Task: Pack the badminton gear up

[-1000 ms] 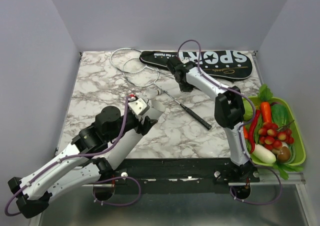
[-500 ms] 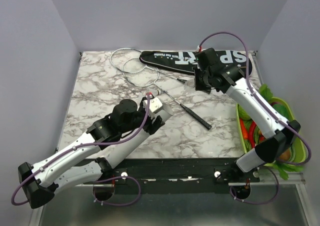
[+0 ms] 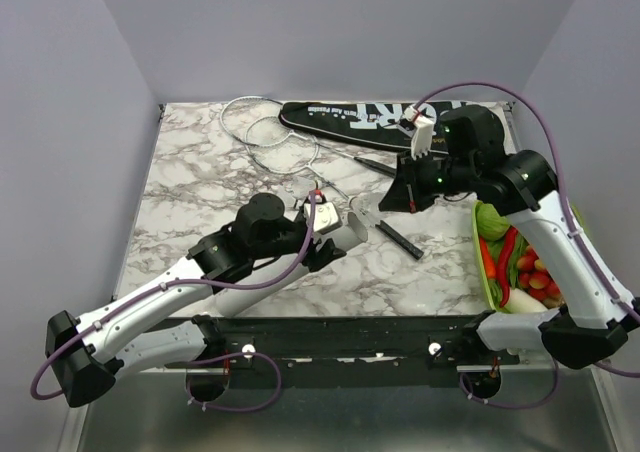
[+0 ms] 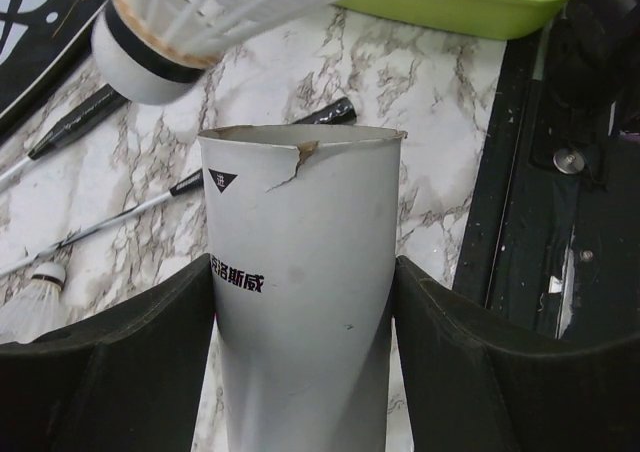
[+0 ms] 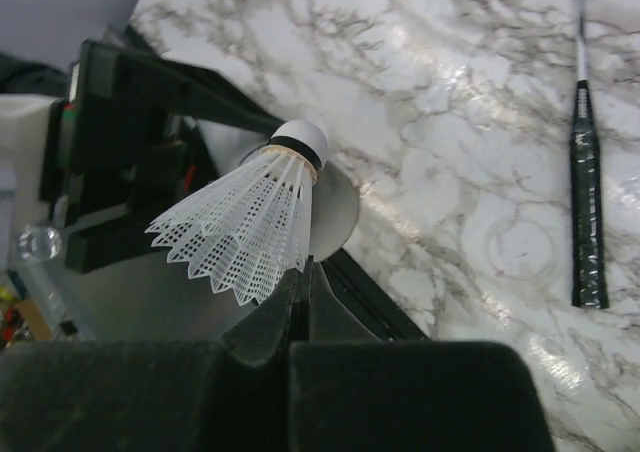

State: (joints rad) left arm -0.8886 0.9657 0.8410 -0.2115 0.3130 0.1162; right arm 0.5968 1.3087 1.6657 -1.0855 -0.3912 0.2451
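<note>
The shuttlecock (image 5: 250,222) hangs over the middle of the marble table (image 3: 200,172), its cork end aimed at the open mouth of the white tube (image 4: 300,202), just off the torn rim. In the last second the right gripper (image 5: 300,277) has swung here from over the black bag (image 3: 340,119), its jaws pressed onto the feather skirt. The left gripper (image 4: 300,302) has pushed forward, clamping the tube, whose mouth faces right. The rackets (image 3: 283,140) lie by the bag.
</note>
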